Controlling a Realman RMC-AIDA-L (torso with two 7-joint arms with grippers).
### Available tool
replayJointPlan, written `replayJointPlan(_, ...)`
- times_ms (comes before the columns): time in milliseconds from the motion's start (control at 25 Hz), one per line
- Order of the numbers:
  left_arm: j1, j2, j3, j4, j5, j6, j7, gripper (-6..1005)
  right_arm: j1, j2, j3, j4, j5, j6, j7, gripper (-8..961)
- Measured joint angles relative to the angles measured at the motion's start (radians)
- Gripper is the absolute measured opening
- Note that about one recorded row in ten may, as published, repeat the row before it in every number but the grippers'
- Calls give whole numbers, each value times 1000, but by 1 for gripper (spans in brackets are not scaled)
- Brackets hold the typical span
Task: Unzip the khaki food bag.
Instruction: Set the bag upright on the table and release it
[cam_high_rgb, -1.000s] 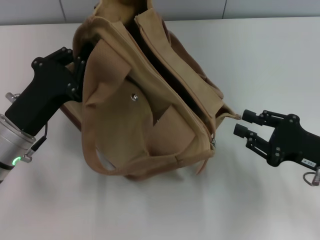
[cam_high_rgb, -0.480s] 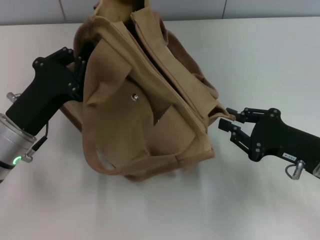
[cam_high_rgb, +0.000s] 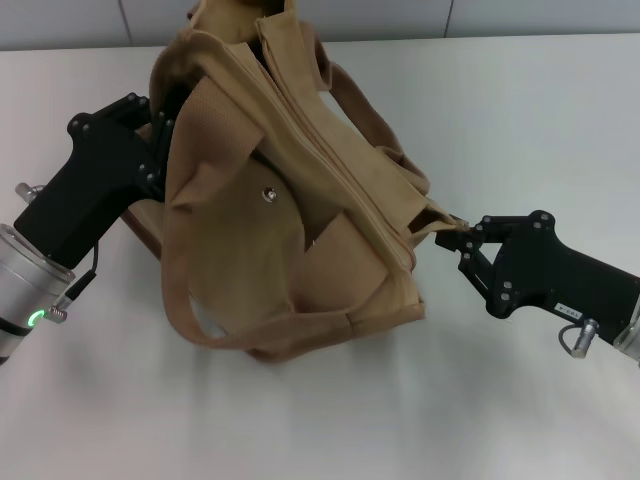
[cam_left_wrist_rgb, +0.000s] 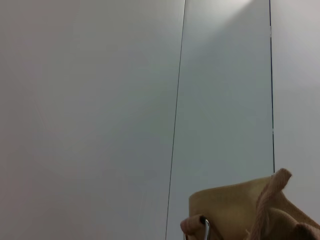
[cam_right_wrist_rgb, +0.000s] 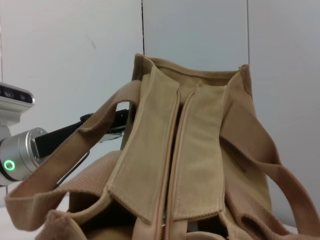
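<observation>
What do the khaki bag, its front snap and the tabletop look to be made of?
The khaki food bag looks like soft woven canvas: matte, with visible weave, sagging folds and stitched seams. The snap appears to be metal, small, silvery and shiny. The table looks like a smooth matte white surface, possibly laminate; the material is uncertain.

Lighting was pretty even and bright overall, seemingly from overhead. In the head view the white table (cam_high_rgb: 520, 120) looked clean with no hard glare, and the khaki food bag (cam_high_rgb: 290, 210) threw only a soft, fuzzy shadow at lower center of the frame. The left wrist view was mostly flat pale wall (cam_left_wrist_rgb: 90, 110), brighter toward the upper right. The right wrist view stayed sharp on the bag's top, fabric weave readable.
</observation>
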Motion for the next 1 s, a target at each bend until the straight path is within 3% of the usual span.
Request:
replayJointPlan(240,8,0,7,-2,4,-8,0,98,1,-2,78,5,3,-56,19,18)
replayJointPlan(520,44,2,27,-9,25,-13,-12,103,44,-7,157,-56,3,-65,241,17)
replayJointPlan(880,102,8,225,41,50,3,-31,108,182,-8,159,-84,4,113,452,19)
replayJointPlan(1000,108,8,249,49,49,1,-32,110,200,-8,159,-84,9,124,460,20)
